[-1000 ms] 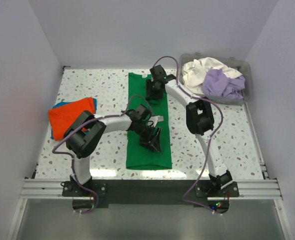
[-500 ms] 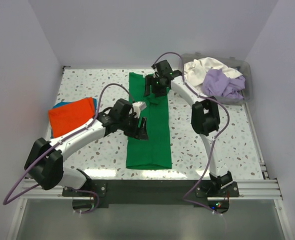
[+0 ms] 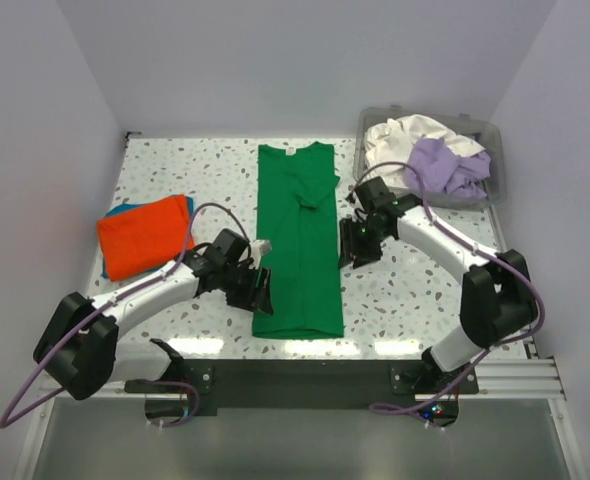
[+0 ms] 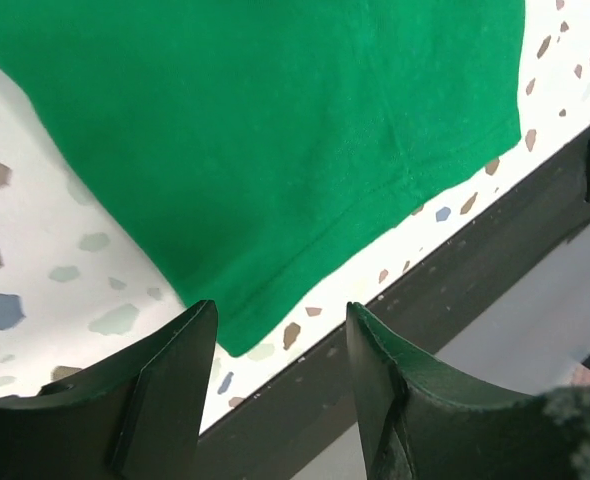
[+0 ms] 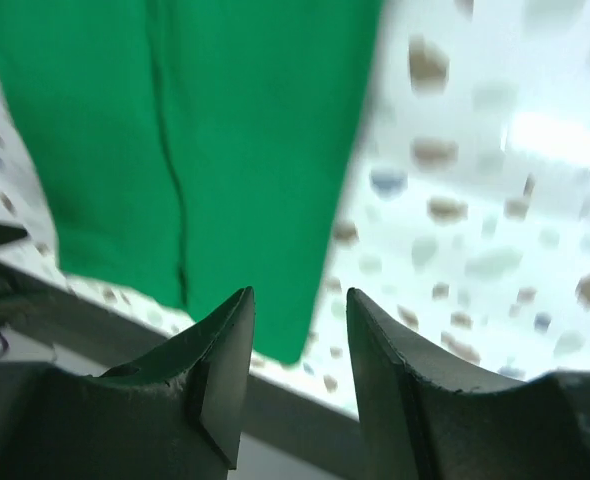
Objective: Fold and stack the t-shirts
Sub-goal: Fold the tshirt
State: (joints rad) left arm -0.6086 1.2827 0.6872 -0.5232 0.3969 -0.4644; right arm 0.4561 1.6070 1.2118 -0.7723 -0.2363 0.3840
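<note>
Step in hand, as judged: cross-fold of the bright green t-shirt (image 3: 295, 240) of soft plain cloth, near hem carried up toward the collar.

- Left gripper (image 3: 259, 291) sits low at the near-left hem corner. In the wrist view its black fingers (image 4: 165, 390) stand wide apart with that corner between them, and nothing is held.
- Right gripper (image 3: 358, 243) is just beside the shirt's right edge, about mid-length. Its jaws are partly open and hold nothing. Its wrist view is blurred and looks down the strip toward the near-right corner.
- Bring the right down to its own corner before either side closes. Pinch every layer at each corner, because the cloth is doubled there. Lift both corners level and together, or the strip will skew. Lay the hem just short of the collar.

Look of the green t-shirt: a long narrow strip on the speckled white table (image 3: 175, 170), running from the far collar to the near edge. Sleeves are tucked in. There is a diagonal crease near the collar and a seam line along the length, and the hem is stitched and flat.

Elsewhere:
- A folded orange t-shirt (image 3: 143, 235) lies at the left on a blue t-shirt (image 3: 115, 211), of which only an edge shows.
- A white t-shirt (image 3: 400, 135) and a lavender t-shirt (image 3: 440, 165) sit crumpled in the clear plastic bin (image 3: 495, 160) at far right.
</note>
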